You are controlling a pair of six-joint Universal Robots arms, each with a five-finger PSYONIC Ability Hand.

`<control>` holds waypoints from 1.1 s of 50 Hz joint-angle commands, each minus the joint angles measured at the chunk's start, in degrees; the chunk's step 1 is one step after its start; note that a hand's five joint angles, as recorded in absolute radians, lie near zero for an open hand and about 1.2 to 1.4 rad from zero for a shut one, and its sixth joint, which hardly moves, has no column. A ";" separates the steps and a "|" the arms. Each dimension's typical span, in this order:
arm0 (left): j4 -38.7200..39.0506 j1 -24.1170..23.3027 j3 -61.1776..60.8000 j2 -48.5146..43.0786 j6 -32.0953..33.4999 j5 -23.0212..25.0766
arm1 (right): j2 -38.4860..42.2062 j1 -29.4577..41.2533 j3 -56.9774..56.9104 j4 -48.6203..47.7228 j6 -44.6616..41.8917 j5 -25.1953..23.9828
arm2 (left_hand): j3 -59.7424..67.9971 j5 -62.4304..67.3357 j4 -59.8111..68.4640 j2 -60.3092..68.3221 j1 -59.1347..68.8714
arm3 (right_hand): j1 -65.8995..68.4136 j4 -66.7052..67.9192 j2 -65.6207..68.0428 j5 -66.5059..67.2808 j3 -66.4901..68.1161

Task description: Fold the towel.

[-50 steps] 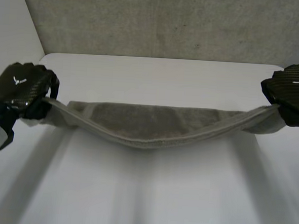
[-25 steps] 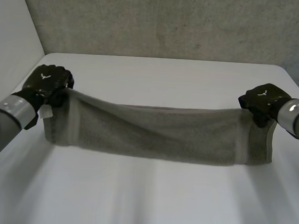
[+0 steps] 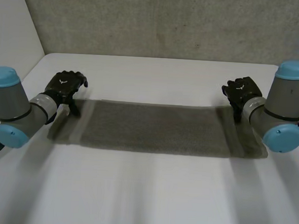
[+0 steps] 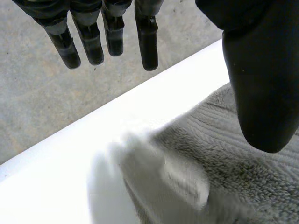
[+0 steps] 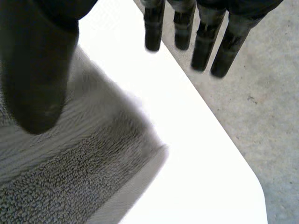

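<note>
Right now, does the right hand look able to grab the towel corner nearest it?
Probably yes: the right hand hangs open just over that end of the grey towel, thumb above the cloth, with nothing between them on the white table.

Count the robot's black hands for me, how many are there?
2. The left hand is at the far left corner of the towel, the right hand at its far right corner. Both are open, fingers straight, not gripping the towel.

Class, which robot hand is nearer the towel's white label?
Left. The label lies by the left hand, at that end of the towel; the right hand is at the opposite end.
</note>
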 commanded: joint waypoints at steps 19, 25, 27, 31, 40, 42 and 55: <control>-6.66 -2.43 -14.14 22.53 -1.29 -7.37 | -24.05 -0.49 16.20 4.76 3.73 2.81 | -2.72 -1.62 -3.02 -2.71 -2.89 | -7.60 -7.75 -6.60 -4.91 -7.62; -3.23 -3.49 -20.91 26.32 -3.57 -7.72 | -27.06 -0.67 24.93 5.12 3.82 1.93 | -2.55 -1.45 -2.86 -2.54 -2.73 | -7.60 -7.75 -6.60 -4.91 -7.62; -2.61 -3.57 -22.32 26.93 -4.71 -8.24 | -28.72 -0.67 30.26 4.68 3.99 0.71 | -2.55 -1.45 -2.86 -2.54 -2.72 | -7.60 -7.75 -6.60 -4.91 -7.62; -0.41 -3.58 -24.79 27.64 -7.01 -10.01 | -29.26 -1.02 34.49 3.80 4.69 -1.14 | -2.55 -1.45 -2.86 -2.54 -2.72 | -7.60 -7.75 -6.60 -4.91 -7.62; 8.10 -2.88 -30.14 27.64 -11.48 -12.99 | -28.21 -6.11 43.64 -8.39 7.07 -6.85 | -2.55 -1.45 -2.86 -2.54 -2.72 | -6.34 -6.49 -5.34 -3.65 -6.36; 9.61 -2.70 -31.21 27.64 -11.75 -13.17 | -27.24 -6.64 44.52 -11.12 6.55 -7.30 | -2.55 -1.45 -2.86 -2.54 -2.72 | -5.84 -5.99 -4.84 -3.15 -5.86; 19.28 -2.61 -36.75 27.64 -11.84 -13.35 | -20.55 -9.02 45.23 -18.79 6.02 -7.65 | -2.38 -1.28 -2.69 -2.37 -2.56 | 4.43 4.27 5.43 7.12 4.40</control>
